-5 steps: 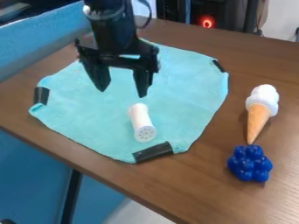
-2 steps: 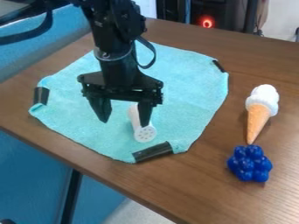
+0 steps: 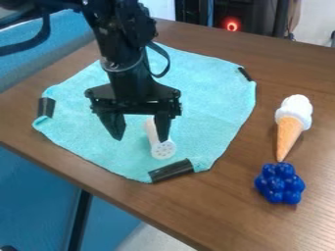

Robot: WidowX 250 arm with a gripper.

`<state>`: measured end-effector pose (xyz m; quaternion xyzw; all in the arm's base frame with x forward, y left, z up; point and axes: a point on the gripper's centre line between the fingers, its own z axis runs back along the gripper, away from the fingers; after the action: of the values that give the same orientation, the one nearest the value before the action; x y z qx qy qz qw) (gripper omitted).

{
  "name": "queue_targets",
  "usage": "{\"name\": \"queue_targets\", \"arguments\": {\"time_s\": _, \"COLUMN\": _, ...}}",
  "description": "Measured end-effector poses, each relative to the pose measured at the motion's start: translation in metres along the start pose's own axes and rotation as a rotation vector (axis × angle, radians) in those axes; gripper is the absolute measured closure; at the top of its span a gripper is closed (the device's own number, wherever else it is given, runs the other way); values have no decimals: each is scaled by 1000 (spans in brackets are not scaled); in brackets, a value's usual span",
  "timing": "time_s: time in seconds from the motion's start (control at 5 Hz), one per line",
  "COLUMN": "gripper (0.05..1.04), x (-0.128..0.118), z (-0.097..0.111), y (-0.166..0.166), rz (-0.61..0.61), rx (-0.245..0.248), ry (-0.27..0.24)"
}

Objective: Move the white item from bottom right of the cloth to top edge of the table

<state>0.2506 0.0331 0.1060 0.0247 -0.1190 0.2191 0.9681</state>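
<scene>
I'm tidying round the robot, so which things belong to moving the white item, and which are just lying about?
For the job:
- white shaker
- turquoise cloth
- table
- gripper

Just lying about:
- toy ice cream cone
- blue ball cluster
- black strips along the cloth's edge

You've got a brown wood-grain table (image 3: pixel 235 206) with a soft sheen, a fuzzy matt cloth (image 3: pixel 209 103), a smooth plastic-looking white shaker (image 3: pixel 163 149), plus glossy, plasticky blue berries (image 3: pixel 280 184).

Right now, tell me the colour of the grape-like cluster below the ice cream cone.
Blue, camera view.
</scene>
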Motion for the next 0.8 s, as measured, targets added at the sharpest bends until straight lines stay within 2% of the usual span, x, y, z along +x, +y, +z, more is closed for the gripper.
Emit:
{"name": "queue_targets", "arguments": {"time_s": 0.2, "gripper": 77, "x": 6, "z": -8, "y": 5, "rz": -15, "rx": -14, "ry": 0}}
{"name": "queue_targets", "arguments": {"time_s": 0.4, "gripper": 81, "x": 7, "z": -29, "y": 12, "rz": -28, "rx": -1, "ry": 74}}
{"name": "queue_targets", "arguments": {"time_s": 0.6, "gripper": 118, "x": 12, "z": -31, "y": 19, "rz": -11, "rx": 16, "ry": 86}}
{"name": "queue_targets", "arguments": {"time_s": 0.8, "gripper": 386, "x": 14, "z": -31, "y": 19, "rz": -1, "rx": 18, "ry": 87}}
